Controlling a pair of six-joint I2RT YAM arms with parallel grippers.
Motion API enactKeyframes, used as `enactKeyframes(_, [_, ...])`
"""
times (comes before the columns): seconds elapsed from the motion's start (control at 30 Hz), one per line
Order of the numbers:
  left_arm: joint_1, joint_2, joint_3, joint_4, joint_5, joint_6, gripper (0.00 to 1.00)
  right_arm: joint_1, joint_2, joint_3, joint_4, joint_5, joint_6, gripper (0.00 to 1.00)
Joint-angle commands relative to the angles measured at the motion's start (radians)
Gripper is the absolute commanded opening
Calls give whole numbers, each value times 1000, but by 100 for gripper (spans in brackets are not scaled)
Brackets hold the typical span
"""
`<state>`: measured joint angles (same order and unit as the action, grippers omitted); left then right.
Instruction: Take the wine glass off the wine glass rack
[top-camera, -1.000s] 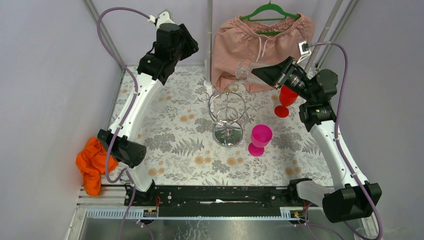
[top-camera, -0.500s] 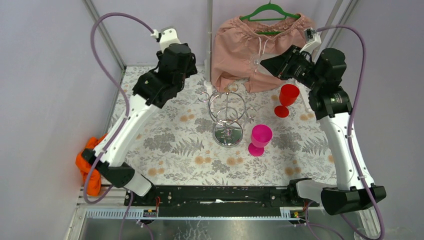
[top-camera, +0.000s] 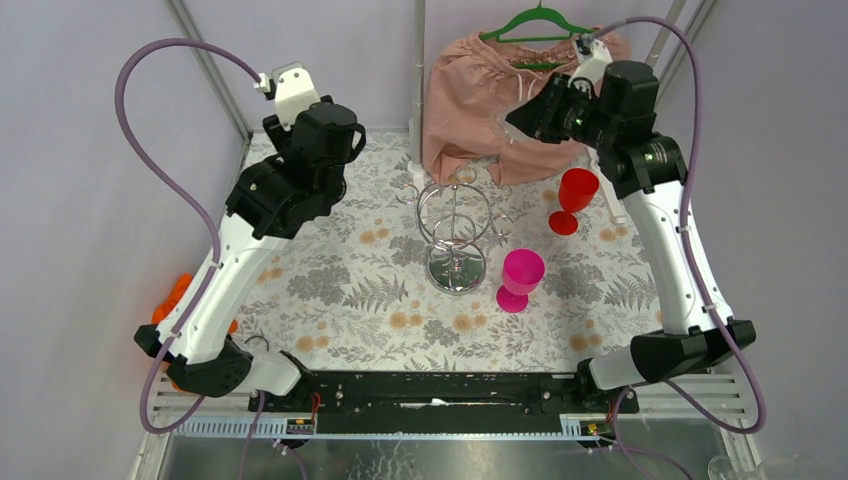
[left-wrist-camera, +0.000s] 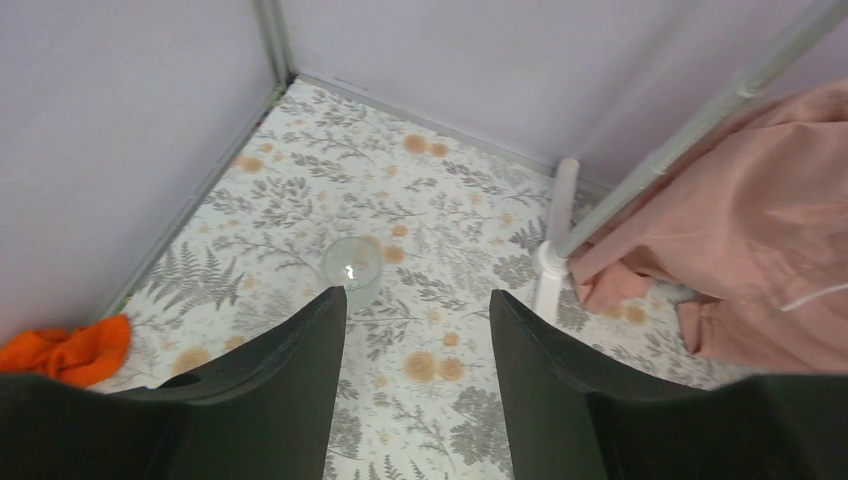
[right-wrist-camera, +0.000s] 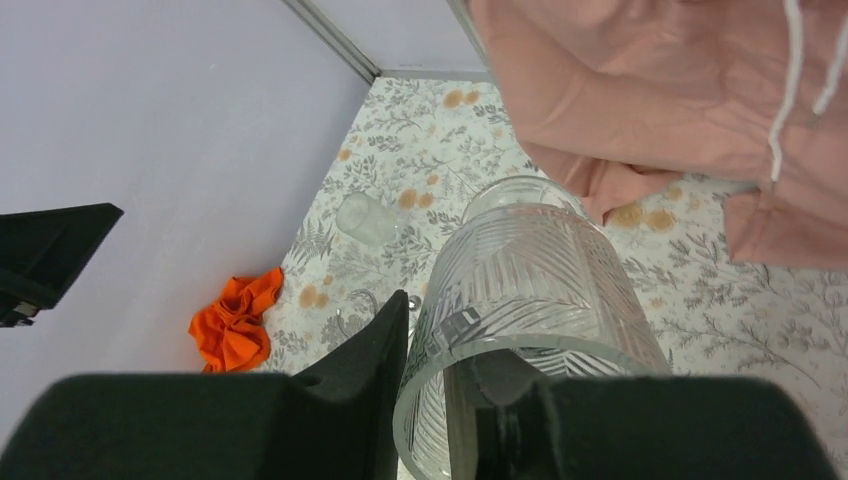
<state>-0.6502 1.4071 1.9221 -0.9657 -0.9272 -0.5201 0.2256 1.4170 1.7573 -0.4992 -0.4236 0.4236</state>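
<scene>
**Right arm holds the glass high, off the rack.**
The right arm stands steeply up from its base with the wrist bent to the left. Its gripper (right-wrist-camera: 440, 340) is clenched on the bowl of the ribbed clear glass (right-wrist-camera: 530, 270), in front of the pink garment (top-camera: 500, 80) and well apart from the rack (top-camera: 455, 225) at mid-table (top-camera: 350, 290). The left arm is raised too, its gripper (left-wrist-camera: 417, 300) tilted down over the back-left corner, 2 fingers spread, grasping nothing.

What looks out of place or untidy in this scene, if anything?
A crumpled orange cloth lies bunched at the table's left edge, and the pink garment hangs down to the tabletop behind the wine glass rack. The wine glass in the right claw looks intact; nothing is spilled.
</scene>
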Motion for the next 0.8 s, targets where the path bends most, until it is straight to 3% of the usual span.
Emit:
enactKeyframes(0.0, [-6,-23,20,-68,-114,-2,62,83,56,203,-24,49,-68,0])
enactKeyframes(0.3, [-6,-20,68,-169,-272,-21,62,246,272,444,-72,66,-69,0])
enactKeyframes(0.5, [-5,-115,30,-57,-196,23,65,369,405,596,-123,78,-91,0])
enactKeyframes(0.77, [-5,-200,31,-16,-172,43,67,479,498,646,-112,61,-78,0])
